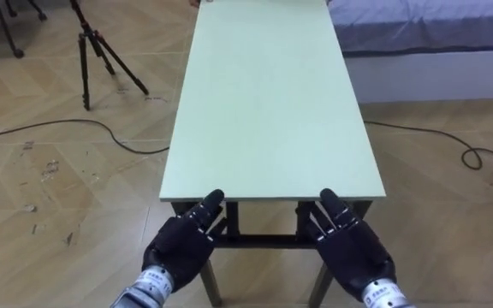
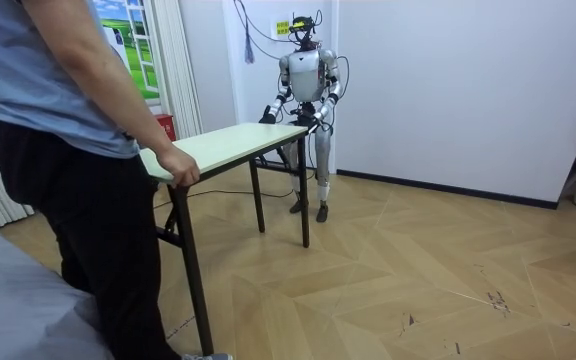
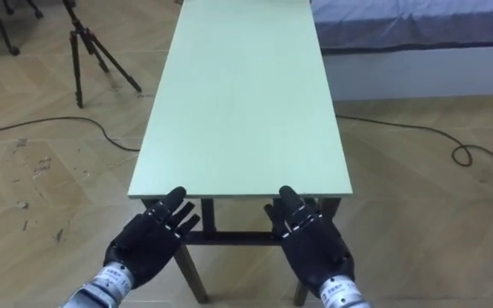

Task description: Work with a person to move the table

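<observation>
The table point(image 1: 272, 103) has a long, pale green rectangular top on dark legs joined by a crossbar. It is set between robot and person. The left robot hand point(image 1: 182, 244) and right robot hand point(image 1: 353, 244) are at the near edge, one by each corner, fingers straight, tips at the edge.

The room view adds the person point(image 2: 68, 150), whose hand point(image 2: 180, 168) grips the far edge. The eye views add a tripod point(image 1: 92, 51) left of the table and a bed point(image 1: 426, 34) beside its far right corner.
</observation>
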Motion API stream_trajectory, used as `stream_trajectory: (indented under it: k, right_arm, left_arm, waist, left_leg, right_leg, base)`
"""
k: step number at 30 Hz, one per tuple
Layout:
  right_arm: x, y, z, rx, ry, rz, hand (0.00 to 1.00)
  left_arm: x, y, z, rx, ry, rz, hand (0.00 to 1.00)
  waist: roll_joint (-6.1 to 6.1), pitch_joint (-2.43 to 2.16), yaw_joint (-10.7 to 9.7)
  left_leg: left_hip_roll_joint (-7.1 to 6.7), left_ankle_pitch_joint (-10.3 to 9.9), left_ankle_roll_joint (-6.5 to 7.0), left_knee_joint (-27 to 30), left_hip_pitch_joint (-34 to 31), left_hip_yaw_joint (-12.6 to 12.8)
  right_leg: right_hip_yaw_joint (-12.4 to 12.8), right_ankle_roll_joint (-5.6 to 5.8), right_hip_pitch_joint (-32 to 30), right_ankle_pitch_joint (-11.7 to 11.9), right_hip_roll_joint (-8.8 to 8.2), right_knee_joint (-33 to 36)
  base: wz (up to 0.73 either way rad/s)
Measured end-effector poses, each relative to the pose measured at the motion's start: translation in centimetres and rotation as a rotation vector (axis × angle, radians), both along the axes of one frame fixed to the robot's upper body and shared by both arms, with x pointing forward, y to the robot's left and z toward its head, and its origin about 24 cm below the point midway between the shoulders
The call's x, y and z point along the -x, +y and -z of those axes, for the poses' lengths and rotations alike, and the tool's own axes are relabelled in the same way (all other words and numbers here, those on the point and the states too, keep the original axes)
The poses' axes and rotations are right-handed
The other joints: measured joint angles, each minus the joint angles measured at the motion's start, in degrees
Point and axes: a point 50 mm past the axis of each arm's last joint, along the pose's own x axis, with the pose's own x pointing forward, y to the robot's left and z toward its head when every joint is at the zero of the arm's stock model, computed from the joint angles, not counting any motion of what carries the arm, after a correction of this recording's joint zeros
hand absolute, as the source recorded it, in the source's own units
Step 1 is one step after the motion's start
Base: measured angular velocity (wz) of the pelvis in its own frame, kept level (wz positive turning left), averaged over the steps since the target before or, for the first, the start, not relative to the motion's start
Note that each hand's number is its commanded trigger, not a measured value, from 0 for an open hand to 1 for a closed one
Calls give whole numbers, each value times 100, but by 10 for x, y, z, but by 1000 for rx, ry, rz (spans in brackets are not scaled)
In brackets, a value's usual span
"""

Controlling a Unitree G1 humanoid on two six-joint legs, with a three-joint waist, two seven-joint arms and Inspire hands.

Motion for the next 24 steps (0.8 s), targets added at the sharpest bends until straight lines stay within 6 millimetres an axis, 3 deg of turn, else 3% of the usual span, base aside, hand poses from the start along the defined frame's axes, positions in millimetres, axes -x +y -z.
stream_trajectory:
  k: [7, 24]
  right_arm:
    - [-5, -1, -2, -40, 21, 29, 0]
    - [-18, -1, -6, -92, 77, 105, 0]
  left_arm:
    - [1, -1, 8, 39, 67, -41, 0]
    - [-7, -8, 5, 90, 86, -73, 0]
  waist:
    - [-7, 4, -18]
    - [-21, -12, -33]
  left_leg:
    - [1, 0, 0, -13, 43, 59]
    - [4, 0, 0, -41, 37, 105]
  right_leg:
    - [9, 0, 2, 0, 1, 1]
    - [57, -3, -75, 4, -6, 13]
  base:
    - [-3]
    - [-1]
